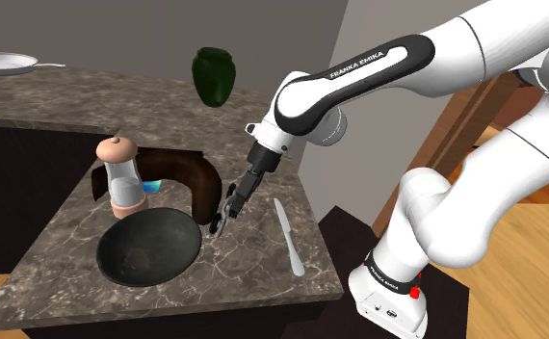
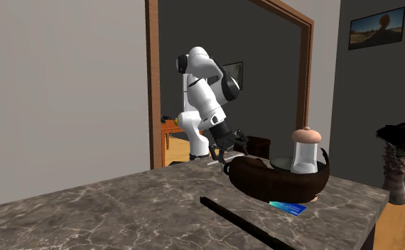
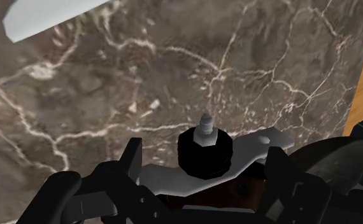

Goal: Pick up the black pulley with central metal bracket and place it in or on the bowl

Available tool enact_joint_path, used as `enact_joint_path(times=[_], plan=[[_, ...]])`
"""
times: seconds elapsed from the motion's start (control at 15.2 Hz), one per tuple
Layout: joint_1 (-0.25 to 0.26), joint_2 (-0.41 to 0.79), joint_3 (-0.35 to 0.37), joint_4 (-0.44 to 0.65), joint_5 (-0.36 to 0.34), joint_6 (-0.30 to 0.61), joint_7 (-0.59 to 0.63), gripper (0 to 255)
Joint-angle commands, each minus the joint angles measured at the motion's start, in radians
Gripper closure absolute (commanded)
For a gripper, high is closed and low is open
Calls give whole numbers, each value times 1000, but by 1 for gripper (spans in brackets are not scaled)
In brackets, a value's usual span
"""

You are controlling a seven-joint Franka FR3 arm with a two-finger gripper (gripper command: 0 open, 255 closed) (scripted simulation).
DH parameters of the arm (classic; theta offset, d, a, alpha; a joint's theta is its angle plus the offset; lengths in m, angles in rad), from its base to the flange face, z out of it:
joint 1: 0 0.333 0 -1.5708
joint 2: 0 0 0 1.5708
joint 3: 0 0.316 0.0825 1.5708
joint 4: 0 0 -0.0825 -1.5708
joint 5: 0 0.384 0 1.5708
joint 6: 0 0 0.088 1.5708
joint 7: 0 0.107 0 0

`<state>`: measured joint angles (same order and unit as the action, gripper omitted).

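Observation:
The black pulley (image 3: pixel 203 153) rests on the marble counter (image 3: pixel 174 70), its grey metal bracket (image 3: pixel 253 149) running across under it and a small bolt sticking up from its middle. My gripper (image 3: pixel 206 167) is open, low over the counter, with one black finger (image 3: pixel 132 164) on each side of the pulley; neither plainly clasps it. In the shoulder view the gripper (image 1: pixel 222 215) points down just off the rim of the dark round bowl (image 1: pixel 147 247), on that view's right. The second exterior view has the gripper (image 2: pixel 231 145) behind a brown curved object.
A brown curved object (image 1: pixel 194 183) and a pale grinder (image 1: pixel 122 176) stand just behind the bowl, with a blue card (image 2: pixel 288 207) beside them. A grey knife (image 1: pixel 289 237) lies to the shoulder view's right of the gripper. A green vase (image 1: pixel 213 75) and a pan (image 1: pixel 3 64) are farther back.

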<state>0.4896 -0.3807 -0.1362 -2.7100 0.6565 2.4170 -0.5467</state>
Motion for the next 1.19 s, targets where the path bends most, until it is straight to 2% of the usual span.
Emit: enact_joint_path(times=[0.0,0.26,0.33,0.92,1.12], plan=[[1,2,1,0,2,2,-1,0],[1,2,1,0,2,2,-1,0],[1,2,1,0,2,2,-1,255],[1,2,1,0,2,2,-1,255],[-13,-30,8,14,-30,-37,36,255]])
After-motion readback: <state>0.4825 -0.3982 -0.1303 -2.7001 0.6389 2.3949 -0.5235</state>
